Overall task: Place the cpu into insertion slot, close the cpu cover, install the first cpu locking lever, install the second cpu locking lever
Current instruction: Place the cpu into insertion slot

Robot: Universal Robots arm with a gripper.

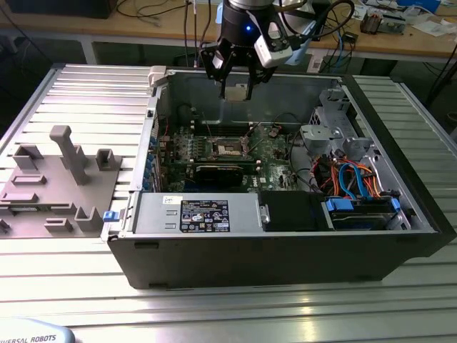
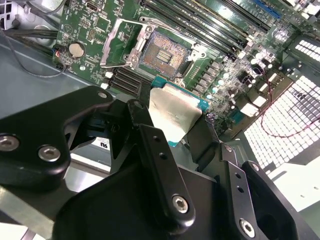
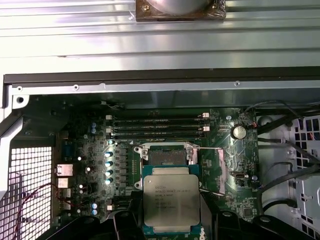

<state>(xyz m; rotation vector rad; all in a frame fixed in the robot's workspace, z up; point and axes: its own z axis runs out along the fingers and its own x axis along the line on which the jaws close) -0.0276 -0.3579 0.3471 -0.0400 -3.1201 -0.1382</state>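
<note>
In the exterior view I have the gripper (image 1: 236, 84) hanging over the open computer case (image 1: 400, 179), above the motherboard (image 1: 271, 153) and well clear of it, with its fingers pinched on the cpu (image 1: 236, 93) – the chip shows as a small pale square between the black tips. Almost straight beneath it lies the insertion slot (image 1: 230, 148), and off toward the exterior view's left a grey fixture block (image 1: 57, 179) sits on the ribbed metal table (image 1: 71, 93). In the second wrist view the cpu (image 2: 170, 112) is clamped by its edges between the fingers (image 2: 155, 160), its silvery top facing the camera and a teal edge showing along its rim. Beyond it the insertion slot (image 2: 162, 50) is bare, its field of contacts exposed, and the cpu cover (image 2: 116, 45) stands swung open just beside the slot, its square opening showing green board through it. A coin battery (image 2: 76, 49) lies near that cover. In the first wrist view the cpu (image 3: 171, 200) sits square in the gripper (image 3: 171, 222), partly overlapping the open insertion slot (image 3: 167, 156) – held above it, not seated – with the memory slots (image 3: 160, 127) running across the board just past the socket.
</note>
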